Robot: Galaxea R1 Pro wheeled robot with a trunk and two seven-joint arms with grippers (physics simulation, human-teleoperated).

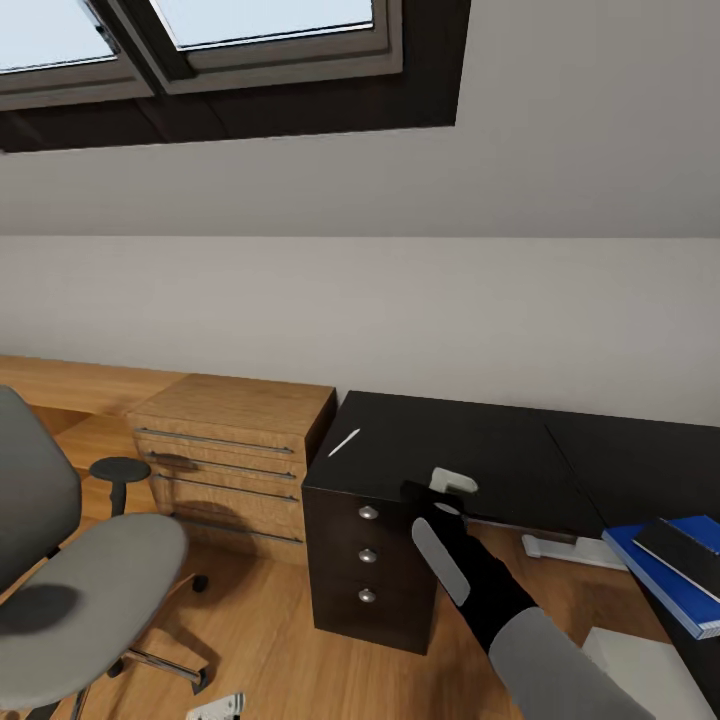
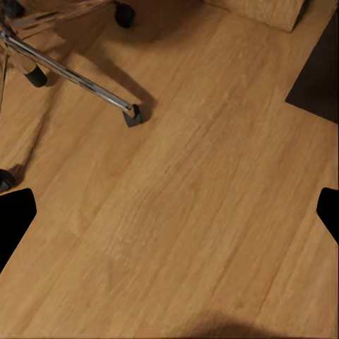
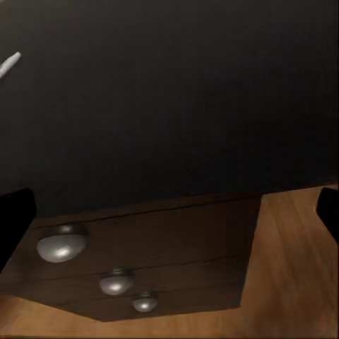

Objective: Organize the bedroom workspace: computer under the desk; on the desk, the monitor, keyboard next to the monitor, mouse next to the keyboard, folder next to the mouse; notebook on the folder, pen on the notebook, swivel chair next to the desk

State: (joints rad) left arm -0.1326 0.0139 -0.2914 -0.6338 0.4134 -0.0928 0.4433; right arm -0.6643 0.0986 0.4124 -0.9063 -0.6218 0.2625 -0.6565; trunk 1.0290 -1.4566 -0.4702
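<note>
Right gripper [image 1: 446, 497] jaws spread, empty, over the desk's [image 1: 480, 450] front edge above the drawers [image 1: 368, 565], pen [image 1: 344, 442] near its left corner, notebook [image 1: 683, 549] atop folder [image 1: 652, 572], left gripper [image 2: 169, 212] parted over floor [image 2: 191, 212]

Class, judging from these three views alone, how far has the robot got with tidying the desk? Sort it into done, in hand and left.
Done: the folder lies on the desk with the notebook on top. In hand: the right hand reaches over the desk's drawer end, toward the pen lying there. Left: the pen onto the notebook; the swivel chair stands apart from the desk. Monitor, keyboard, mouse and computer cannot be judged here.
</note>
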